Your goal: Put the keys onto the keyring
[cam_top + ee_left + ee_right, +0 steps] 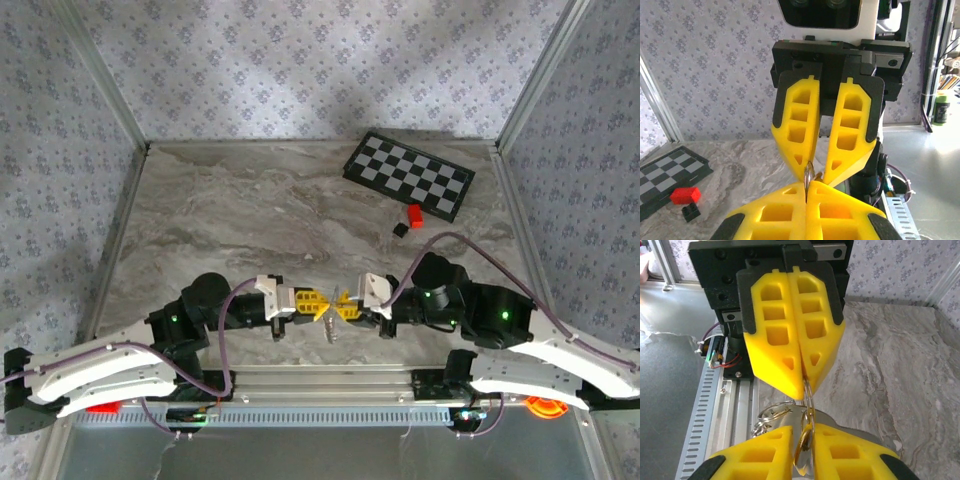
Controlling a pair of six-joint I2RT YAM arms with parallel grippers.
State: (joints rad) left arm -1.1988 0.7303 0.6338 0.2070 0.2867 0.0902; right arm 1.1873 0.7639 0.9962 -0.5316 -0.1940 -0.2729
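Position of the keyring [809,173]: lower centre of the top view, bridging the tips of the left gripper [317,303] and the right gripper [341,303], raised above the near edge of the marbled worktop [250,220]. Seen edge-on at centre frame of the left wrist view as a thin silver loop.

Left gripper jaws: together, clamped on one end of the keyring, yellow fingers meeting along a closed seam in both wrist views.

Right gripper jaws: a narrow way apart, forming a slim V in the left wrist view, with the other end of the keyring lying in the gap. Cannot tell whether pressed on the metal or merely around it.

Position of the keys [330,327]: just beneath the meeting point of the two grippers, hanging tip-down. In the right wrist view, silvery pieces with small wire loops at lower centre-left, just beside the right fingers. Cannot tell how many threaded on the keyring.

Other items, upper right of the top view: checkerboard [408,188] lying flat near the back corner; red block [415,215] and black block [400,229] just below its lower edge, close together, well apart from both grippers.
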